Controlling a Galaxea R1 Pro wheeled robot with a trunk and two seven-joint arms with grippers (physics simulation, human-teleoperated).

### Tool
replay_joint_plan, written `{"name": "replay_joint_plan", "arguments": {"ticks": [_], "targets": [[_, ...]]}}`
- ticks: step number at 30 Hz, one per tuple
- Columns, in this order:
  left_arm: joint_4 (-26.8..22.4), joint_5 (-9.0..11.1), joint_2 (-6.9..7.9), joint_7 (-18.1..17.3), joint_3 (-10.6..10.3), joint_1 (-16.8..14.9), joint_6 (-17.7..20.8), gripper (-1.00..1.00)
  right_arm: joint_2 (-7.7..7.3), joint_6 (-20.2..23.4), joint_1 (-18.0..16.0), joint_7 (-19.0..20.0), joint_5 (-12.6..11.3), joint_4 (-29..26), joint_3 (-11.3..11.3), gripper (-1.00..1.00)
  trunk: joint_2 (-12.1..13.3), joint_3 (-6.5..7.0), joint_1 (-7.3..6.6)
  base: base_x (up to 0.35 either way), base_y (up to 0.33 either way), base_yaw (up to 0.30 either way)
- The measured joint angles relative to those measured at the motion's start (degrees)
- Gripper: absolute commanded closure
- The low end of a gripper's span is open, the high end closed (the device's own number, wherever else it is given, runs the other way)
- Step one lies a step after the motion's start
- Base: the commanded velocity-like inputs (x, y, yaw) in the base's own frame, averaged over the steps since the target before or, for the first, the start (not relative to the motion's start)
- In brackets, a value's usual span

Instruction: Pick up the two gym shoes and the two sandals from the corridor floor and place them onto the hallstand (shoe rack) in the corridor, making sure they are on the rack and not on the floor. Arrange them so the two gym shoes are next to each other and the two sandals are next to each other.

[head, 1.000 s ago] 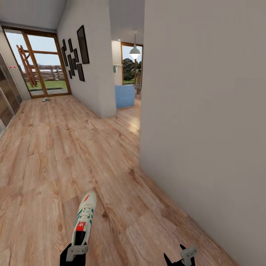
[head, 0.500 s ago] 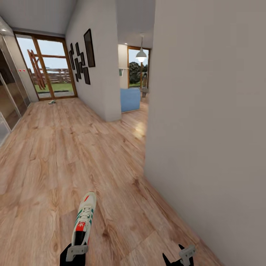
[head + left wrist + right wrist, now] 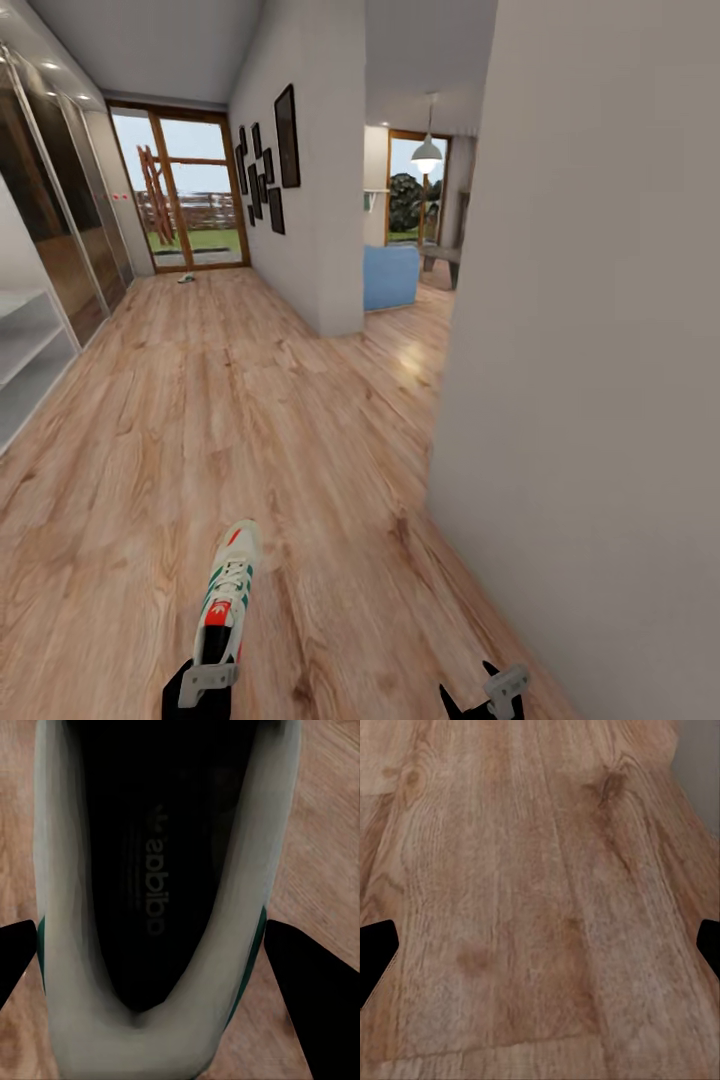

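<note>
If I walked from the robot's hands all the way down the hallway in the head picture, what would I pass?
Left gripper → gym shoe it holds → long wood floor → picture frames on the wall → small shoe by the glass door.

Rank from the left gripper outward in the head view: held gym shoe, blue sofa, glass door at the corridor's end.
1. Gym shoe: in the left gripper, heel at the fingers, toe pointing away.
2. Blue sofa: mid-distance, right of the corridor, past the wall corner.
3. Glass door: farthest, at the corridor's end, left of the picture frames.
</note>
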Motion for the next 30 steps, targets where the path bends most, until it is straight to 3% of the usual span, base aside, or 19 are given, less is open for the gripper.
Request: {"name": "replay_joint_plan", "arguments": {"ticks": [30], "targets": [[0.09, 0.00, -0.05, -0.03, 0.06, 0.00, -0.04, 1.00, -0.35, 0.00, 0.00, 0.00, 0.00, -0.01, -0.09, -1.00, 0.00, 1.59, 0.00, 0.333, 0.000, 0.232]]}}
